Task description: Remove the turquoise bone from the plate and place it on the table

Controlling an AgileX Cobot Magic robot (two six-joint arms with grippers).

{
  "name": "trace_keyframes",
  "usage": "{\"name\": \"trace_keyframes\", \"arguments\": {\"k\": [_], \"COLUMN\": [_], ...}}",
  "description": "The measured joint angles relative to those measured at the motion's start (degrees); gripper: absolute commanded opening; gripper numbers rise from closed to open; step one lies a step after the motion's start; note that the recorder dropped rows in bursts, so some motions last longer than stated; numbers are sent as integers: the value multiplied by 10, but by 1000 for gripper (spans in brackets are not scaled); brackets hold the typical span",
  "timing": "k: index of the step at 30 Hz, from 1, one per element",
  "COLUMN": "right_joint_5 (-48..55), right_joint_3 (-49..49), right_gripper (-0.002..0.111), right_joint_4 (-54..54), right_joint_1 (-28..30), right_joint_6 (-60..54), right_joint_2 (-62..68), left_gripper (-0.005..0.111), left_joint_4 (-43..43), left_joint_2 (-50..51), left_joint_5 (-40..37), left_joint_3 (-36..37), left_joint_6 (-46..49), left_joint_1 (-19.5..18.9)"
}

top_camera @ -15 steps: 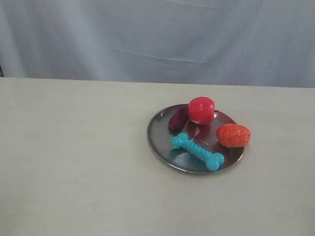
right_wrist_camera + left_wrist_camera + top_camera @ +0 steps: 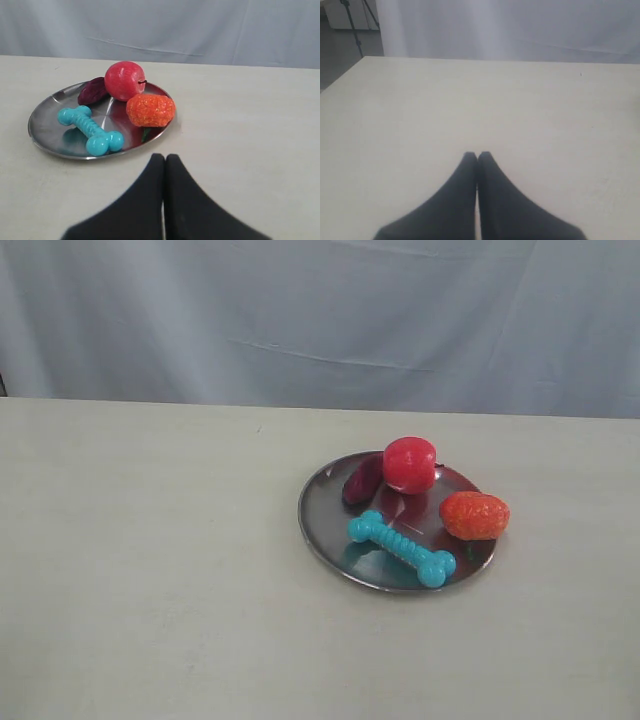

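Observation:
The turquoise bone (image 2: 401,548) lies slantwise on the near part of the shiny silver plate (image 2: 322,512), which rests on the pale beige table (image 2: 150,570). The right wrist view shows the bone (image 2: 90,130) on the plate (image 2: 42,125) too. My right gripper (image 2: 164,158) is shut and empty, hovering over bare table a short way from the plate's rim. My left gripper (image 2: 477,155) is also shut and empty, above bare table with no object near it. Neither arm appears in the exterior view.
Sharing the plate are a red apple (image 2: 409,464), a dark purple piece (image 2: 362,479) beside it, and an orange knobbly fruit (image 2: 474,515). A grey cloth backdrop (image 2: 320,320) hangs behind the table. The table's left edge (image 2: 340,77) shows in the left wrist view.

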State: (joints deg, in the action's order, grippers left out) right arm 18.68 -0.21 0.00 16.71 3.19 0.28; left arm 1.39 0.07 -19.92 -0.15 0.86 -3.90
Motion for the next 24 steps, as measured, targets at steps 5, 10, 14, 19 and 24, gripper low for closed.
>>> {"name": "trace_keyframes", "arguments": {"k": [5, 10, 14, 19, 24], "right_joint_5": [-80, -191, -257, -279, -354], "right_joint_3": [1, 1, 1, 1, 1], "right_gripper": [0, 0, 0, 0, 0], "right_joint_4": [-9, -10, -11, -11, -9], "right_joint_1": [0, 0, 0, 0, 0], "right_joint_6": [0, 0, 0, 0, 57], "right_joint_2": [0, 0, 0, 0, 0], "left_gripper": [0, 0, 0, 0, 0], "left_joint_4": [0, 0, 0, 0, 0], "left_joint_2": [0, 0, 0, 0, 0], "left_joint_5": [0, 0, 0, 0, 0], "left_joint_3": [0, 0, 0, 0, 0], "left_joint_6": [0, 0, 0, 0, 0], "left_joint_1": [0, 0, 0, 0, 0]}}
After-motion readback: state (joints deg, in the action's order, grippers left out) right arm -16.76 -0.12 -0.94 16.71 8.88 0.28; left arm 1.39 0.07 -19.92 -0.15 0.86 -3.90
